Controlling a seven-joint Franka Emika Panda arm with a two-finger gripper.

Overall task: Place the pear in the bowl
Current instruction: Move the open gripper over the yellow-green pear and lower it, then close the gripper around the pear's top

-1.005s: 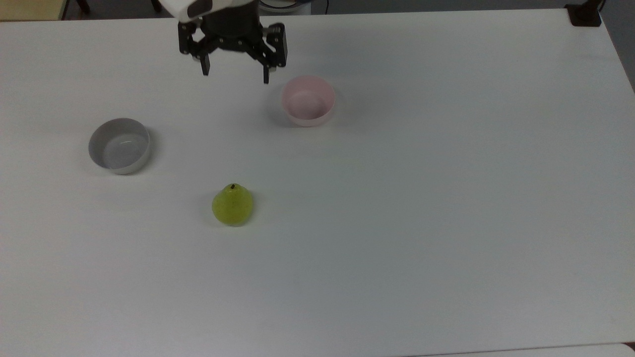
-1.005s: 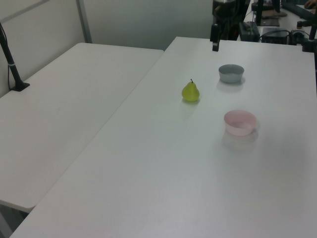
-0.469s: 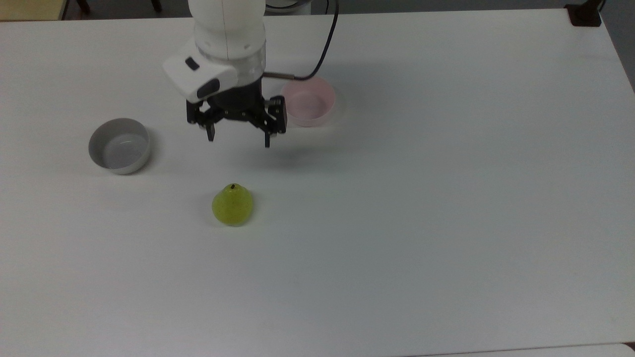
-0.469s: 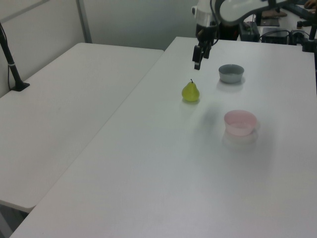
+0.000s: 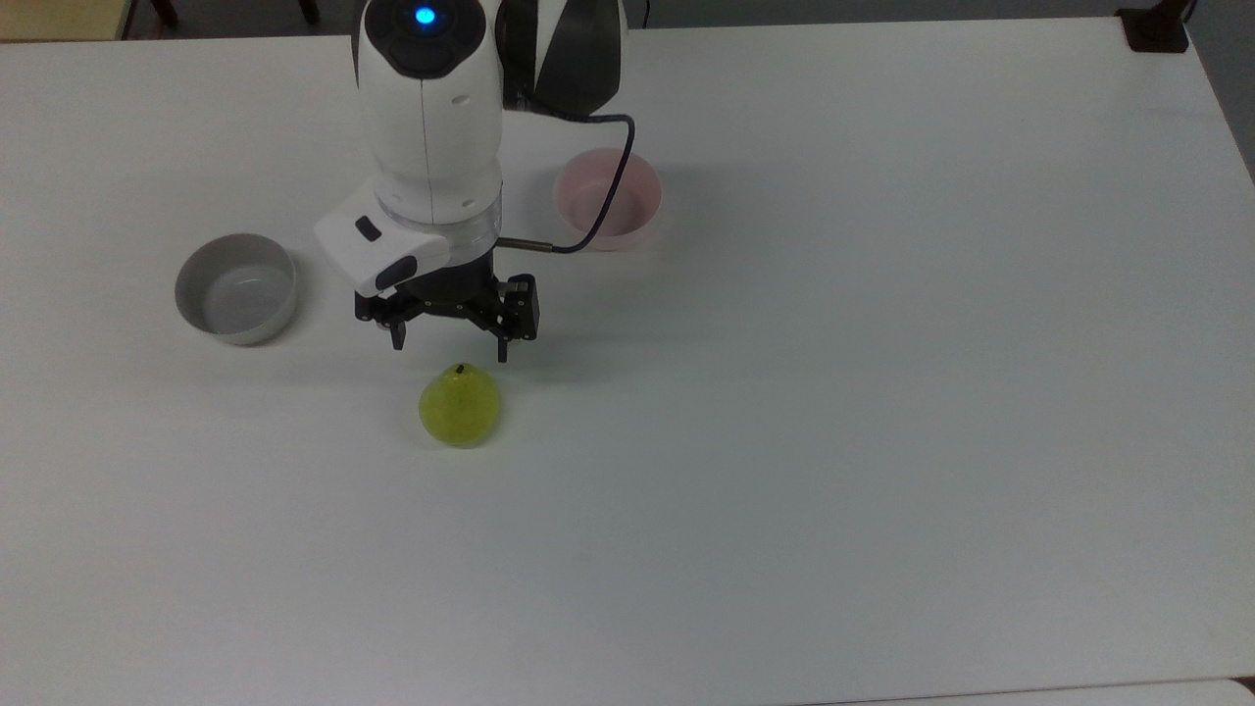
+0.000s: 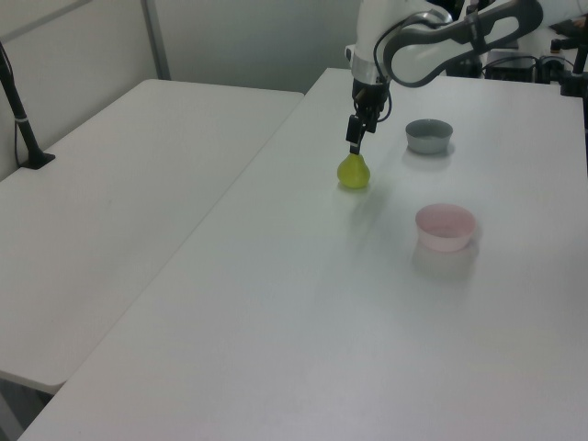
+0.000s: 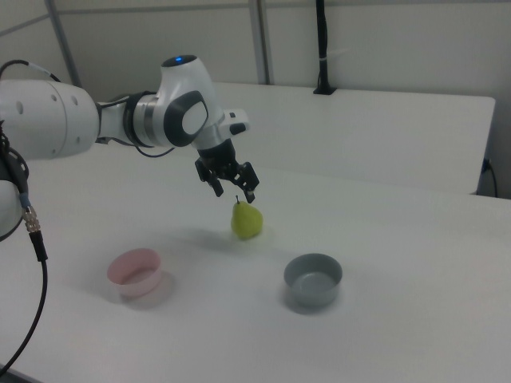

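Yellow-green pear [image 5: 460, 405], pale pink bowl [image 5: 608, 199], grey bowl [image 5: 235, 287], white table [image 5: 882, 392]

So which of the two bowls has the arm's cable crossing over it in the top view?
The pink bowl: the black cable passes over its middle. The grey bowl sits uncovered, further left.

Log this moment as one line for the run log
phase: approach | tool: open, above pear, not touching | pear: upright on table | pink bowl: empty

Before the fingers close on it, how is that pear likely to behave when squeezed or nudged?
The pear stands upright on a rounded base, so a nudge would probably tip and roll it. Its glossy skin may slip between the fingers. It tapers upward, so a high grip could squeeze it downward and out.
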